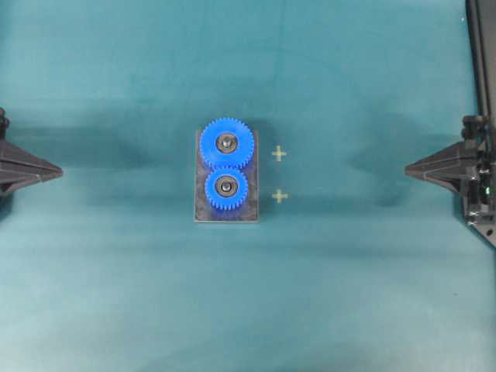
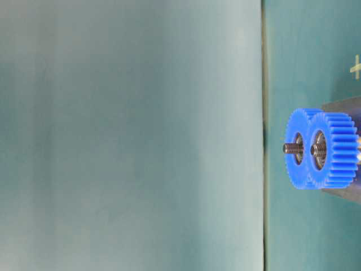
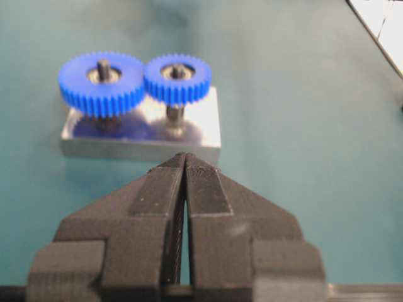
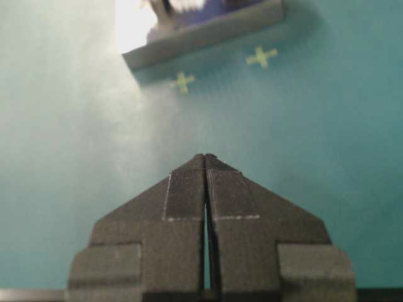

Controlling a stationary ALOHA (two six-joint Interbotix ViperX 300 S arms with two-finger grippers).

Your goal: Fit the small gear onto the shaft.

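Observation:
The small gear (image 1: 226,188) sits on the shaft (image 1: 227,185) on the dark grey plate (image 1: 199,203), its teeth meshed with the larger blue gear (image 1: 226,144) behind it. From the left wrist, the small gear (image 3: 177,78) rides high on its shaft (image 3: 174,115), above the plate (image 3: 201,129). At table level the small gear (image 2: 334,149) shows the shaft tip (image 2: 317,149) through its hub. My left gripper (image 1: 59,171) rests at the left edge, shut and empty, also seen as the left gripper (image 3: 185,155). My right gripper (image 1: 408,168), again the right gripper (image 4: 205,156), is shut and empty at the right.
Two pale cross marks (image 1: 279,153) (image 1: 280,196) lie on the teal cloth just right of the plate. A dark frame (image 1: 480,46) runs along the right edge. A pale panel (image 2: 130,135) fills the left of the table-level view.

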